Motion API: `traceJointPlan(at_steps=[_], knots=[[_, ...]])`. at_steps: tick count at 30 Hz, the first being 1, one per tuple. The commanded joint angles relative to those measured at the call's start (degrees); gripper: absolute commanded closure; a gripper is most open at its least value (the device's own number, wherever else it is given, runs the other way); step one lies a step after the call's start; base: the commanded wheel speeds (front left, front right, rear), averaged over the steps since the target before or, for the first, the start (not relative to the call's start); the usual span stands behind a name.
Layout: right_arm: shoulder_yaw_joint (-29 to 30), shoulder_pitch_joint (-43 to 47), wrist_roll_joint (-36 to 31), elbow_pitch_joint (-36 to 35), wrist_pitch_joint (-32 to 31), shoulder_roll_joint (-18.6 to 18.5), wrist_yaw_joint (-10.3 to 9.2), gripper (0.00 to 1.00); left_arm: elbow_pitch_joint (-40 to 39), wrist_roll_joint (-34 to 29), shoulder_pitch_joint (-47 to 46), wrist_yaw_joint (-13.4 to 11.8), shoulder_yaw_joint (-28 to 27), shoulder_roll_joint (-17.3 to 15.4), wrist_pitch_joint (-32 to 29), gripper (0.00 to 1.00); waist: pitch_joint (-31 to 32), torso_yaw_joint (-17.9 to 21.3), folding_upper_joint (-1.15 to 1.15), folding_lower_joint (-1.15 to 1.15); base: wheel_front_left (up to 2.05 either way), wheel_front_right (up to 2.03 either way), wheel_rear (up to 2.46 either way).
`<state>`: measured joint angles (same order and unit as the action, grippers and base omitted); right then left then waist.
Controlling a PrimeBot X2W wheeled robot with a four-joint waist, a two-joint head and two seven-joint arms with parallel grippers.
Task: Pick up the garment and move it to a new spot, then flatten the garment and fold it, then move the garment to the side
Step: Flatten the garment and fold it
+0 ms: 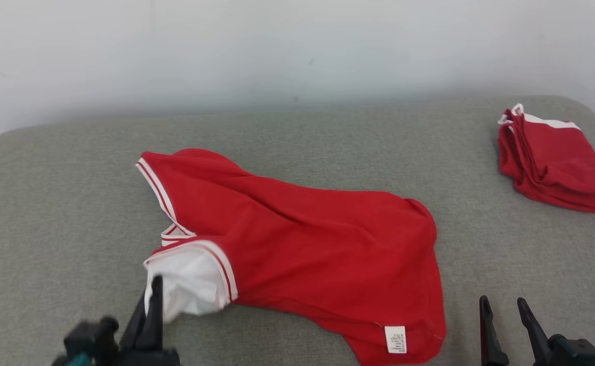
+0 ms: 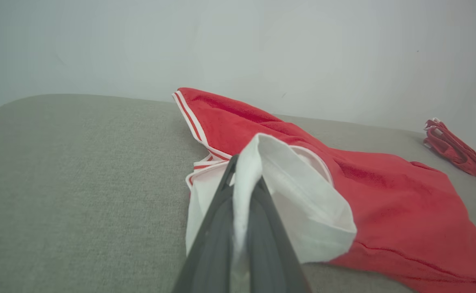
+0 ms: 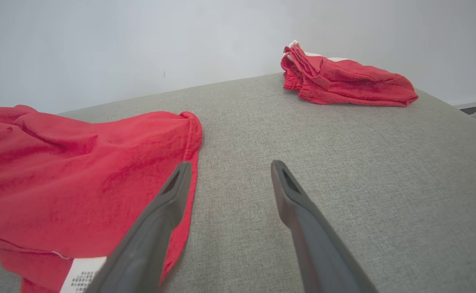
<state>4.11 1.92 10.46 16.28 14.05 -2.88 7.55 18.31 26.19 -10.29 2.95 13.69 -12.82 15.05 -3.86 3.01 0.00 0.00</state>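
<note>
Garment [image 1: 318,244], a rumpled red jersey with white trim, is sprawling across the grey woven cushion [image 1: 48,203]; our left gripper [image 1: 154,285] is pinching its white fold, our right gripper [image 1: 502,303] gaping empty.

Soft even light, slightly hazy focus

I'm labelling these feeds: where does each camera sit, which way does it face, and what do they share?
Head view: on the head, looking forward and down at the garment on the grey cushion; left gripper lower left, right gripper lower right.
Left wrist view: looks along its shut fingers, pinching the garment's white edge.
Right wrist view: looks along its open fingers over the cushion.
Shared: all show the garment and the folded red pile.
</note>
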Motion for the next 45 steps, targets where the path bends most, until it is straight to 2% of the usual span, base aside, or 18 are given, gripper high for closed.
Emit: traceJointPlan(at_steps=[1, 7, 8, 9, 10, 11, 17, 23, 27, 36, 45], knots=[[0.0, 0.45, -0.32, -0.09, -0.25, -0.01, -0.16, 0.0, -1.04, 1.06, 3.89, -0.48, -0.93, 0.56, 0.13, 1.0, 1.27, -2.23, 0.0, 0.0, 0.0, 0.0, 0.0], [0.24, 0.83, -0.8, -0.45, -0.8, -0.01, -0.16, 0.0, -2.35, 2.11, 12.77, -1.41, -2.37, 3.87, 0.14, 1.0, 2.09, -3.42, 0.0, 0.0, 0.0, 0.0, 0.0], [0.32, 0.96, -0.93, -0.49, -0.93, -0.01, -0.16, 0.0, -1.99, 1.69, 13.47, -1.33, -2.14, 4.23, 0.14, 0.69, 2.29, -3.57, 0.0, 0.0, 0.0, 0.0, 0.0], [0.34, 1.05, -0.97, -0.58, -1.12, -0.01, -0.16, 0.0, -1.63, 1.3, 14.01, -1.23, -1.89, 4.68, 0.15, 0.11, 2.4, -3.65, 0.0, 0.0, 0.0, 0.0, 0.0], [0.34, 1.05, -0.97, -0.58, -1.12, -0.01, -0.16, 0.0, -1.63, 1.3, 14.01, -1.23, -1.89, 4.68, 0.15, 0.11, 2.4, -3.65, 0.0, 0.0, 0.0, 0.0, 0.0], [0.43, 1.27, -1.08, -0.76, -1.37, 0.0, -0.16, 0.0, -0.66, 0.27, 15.0, -1.01, -0.93, 5.21, 0.15, 0.0, 2.73, -3.79, 0.0, 0.0, 0.0, 0.0, 0.0], [0.73, 1.98, -1.21, -1.37, -1.87, 0.0, -0.16, 0.0, -2.66, -1.42, 16.56, -0.25, -1.13, 5.8, 0.15, 0.0, 3.66, -4.12, 0.0, 0.0, 0.0, 0.0, 0.0], [0.64, 2.56, -0.58, -1.53, -1.72, 0.01, -0.16, 0.0, -8.8, -3.5, 18.15, -0.25, -5.51, 5.23, 0.15, 0.0, 4.16, -4.25, 0.0, 0.0, 0.0, 0.0, 0.0], [0.4, 2.54, -0.36, -1.32, -1.59, 0.0, -0.16, 0.0, -9.35, -4.44, 17.04, 0.29, -8.51, 4.2, 0.15, 0.0, 4.17, -3.86, 0.0, 0.0, 0.0, 0.0, 0.0], [0.26, 2.14, -0.41, -1.24, -1.58, -0.01, -0.16, 0.0, -5.45, -5.4, 11.09, 1.46, -11.66, 1.32, 0.16, 0.0, 3.5, -1.7, 0.0, 0.0, 0.0, 0.0, 0.0], [0.1, 1.03, -0.61, -1.35, -1.46, -0.01, -0.16, 0.0, 4.49, -4.71, 3.83, 3.45, -11.21, -1.08, 0.16, 0.0, 0.95, 0.79, 0.0, 0.0, 0.0, 0.0, 0.0]])
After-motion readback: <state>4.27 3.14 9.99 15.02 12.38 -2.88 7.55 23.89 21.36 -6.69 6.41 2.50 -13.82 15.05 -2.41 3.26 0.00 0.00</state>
